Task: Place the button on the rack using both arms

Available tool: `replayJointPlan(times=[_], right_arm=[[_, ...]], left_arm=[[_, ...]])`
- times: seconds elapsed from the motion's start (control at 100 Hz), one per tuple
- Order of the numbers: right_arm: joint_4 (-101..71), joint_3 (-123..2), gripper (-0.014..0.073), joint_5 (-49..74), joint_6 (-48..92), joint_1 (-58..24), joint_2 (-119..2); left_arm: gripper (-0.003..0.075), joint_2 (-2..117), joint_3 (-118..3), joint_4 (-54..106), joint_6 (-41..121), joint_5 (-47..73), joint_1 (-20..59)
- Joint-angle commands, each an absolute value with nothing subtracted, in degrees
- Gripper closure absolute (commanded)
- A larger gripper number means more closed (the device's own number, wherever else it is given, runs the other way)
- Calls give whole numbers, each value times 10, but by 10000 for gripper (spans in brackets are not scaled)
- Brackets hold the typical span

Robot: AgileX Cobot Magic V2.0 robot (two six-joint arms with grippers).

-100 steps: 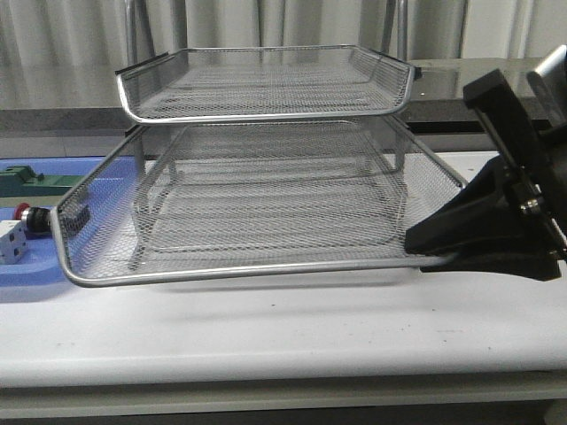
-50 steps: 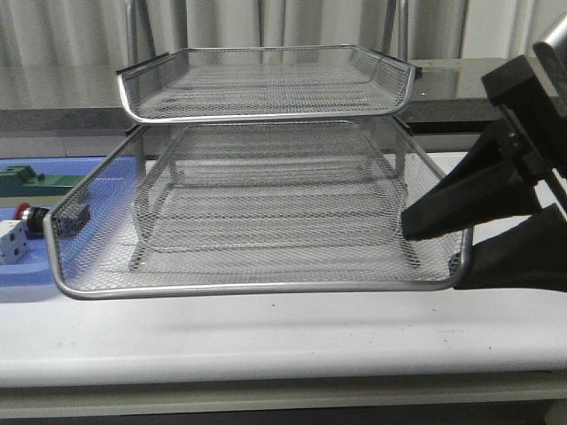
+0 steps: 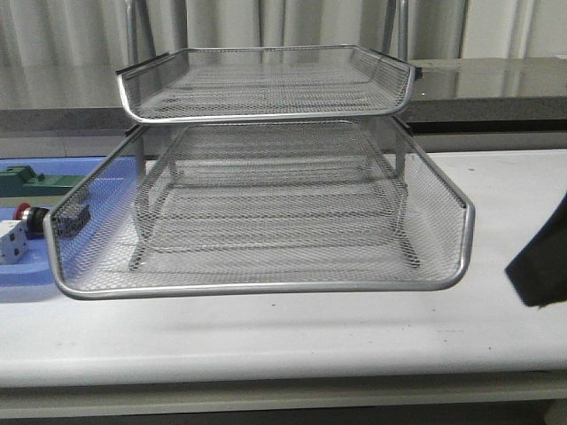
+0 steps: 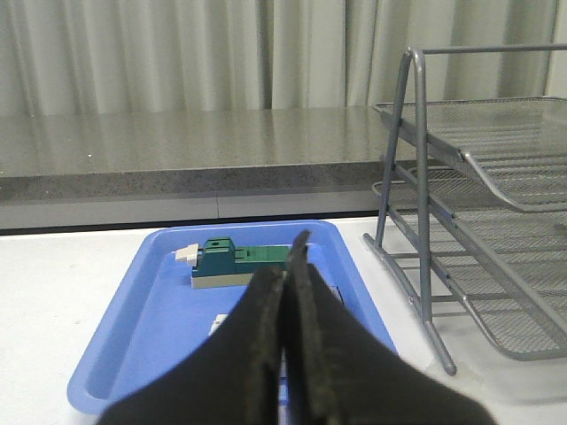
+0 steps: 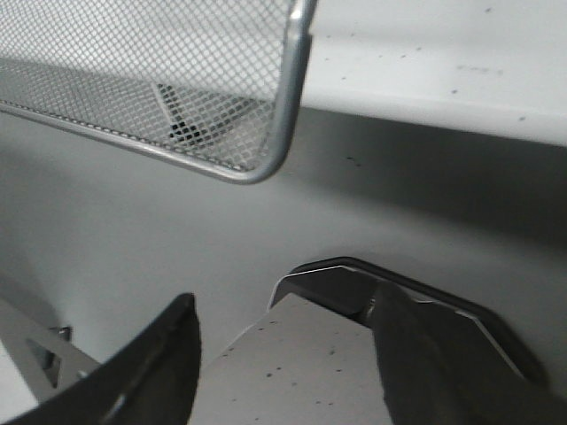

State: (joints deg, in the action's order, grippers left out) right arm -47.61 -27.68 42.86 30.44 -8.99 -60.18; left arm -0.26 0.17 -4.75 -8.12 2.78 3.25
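Observation:
The button [image 3: 27,215] lies at the far left in the front view, red head to the left, beside a white block [image 3: 10,241] in the blue tray [image 3: 22,274]. The silver wire rack [image 3: 266,204] stands mid-table, its lowest tray drawn forward. My left gripper [image 4: 288,266] is shut and empty above the blue tray [image 4: 133,345]. The button is hidden behind its fingers there. My right gripper [image 5: 283,354] is open and empty, below the rack's front corner [image 5: 288,106]. Only a dark part of the right arm [image 3: 542,266] shows in the front view.
A green block [image 4: 239,258] lies at the back of the blue tray, also seen in the front view [image 3: 22,180]. The rack's legs [image 4: 416,204] stand right of the tray. A grey counter [image 4: 177,150] and curtains run behind the table.
My right gripper has let go of the rack's lowest tray at its front right corner and drawn back to the right, nearly out of the front view. The tray now sits level.

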Motion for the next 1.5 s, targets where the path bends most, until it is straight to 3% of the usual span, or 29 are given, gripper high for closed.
replayJointPlan(times=[0.0,0.38,0.84,0.96,1.21,1.49], right_arm=[[-398,-318,148,440,229,-90,-558],[-53,-437,149,554,-8,-90,-417],[72,-437,158,590,-64,-90,-265],[74,-437,265,590,-64,-90,-253],[74,-437,671,591,-64,-90,-251],[74,-437,664,593,-64,-90,-251]], left_arm=[[741,-21,21,-47,-87,-17,37],[741,-21,21,-47,-87,-17,37],[741,-21,21,-47,-87,-17,37],[741,-21,21,-47,-87,-17,37],[741,-21,21,-47,-87,-17,37],[741,-21,21,-47,-87,-17,37]])
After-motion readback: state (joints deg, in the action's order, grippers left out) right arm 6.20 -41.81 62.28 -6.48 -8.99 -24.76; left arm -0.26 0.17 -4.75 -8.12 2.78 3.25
